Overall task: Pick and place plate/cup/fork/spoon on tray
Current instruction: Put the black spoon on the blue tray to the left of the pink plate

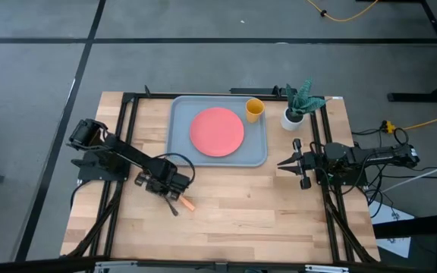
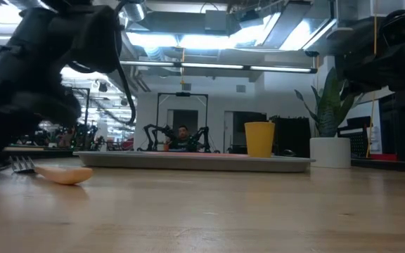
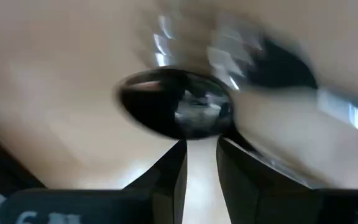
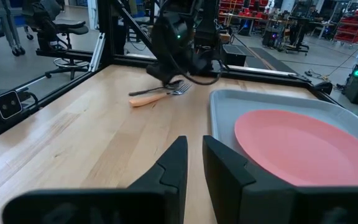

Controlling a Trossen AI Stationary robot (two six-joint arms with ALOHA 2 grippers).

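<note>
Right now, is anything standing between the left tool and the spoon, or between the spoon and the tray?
Nothing visible does. The left tool is right at the spoon, beside the fork. Only bare table lies toward the tray.

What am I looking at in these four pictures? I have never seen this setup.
Two dark robot arms work at a wooden table. One picture looks straight down, one looks level across the tabletop, and one comes from each wrist. The tray already holds the plate and the cup; a potted plant stands beside it. The left gripper is down over the spoon, its fingers slightly apart and not clearly gripping it; the fork lies alongside. The right gripper waits by the tray, holding nothing.
</note>
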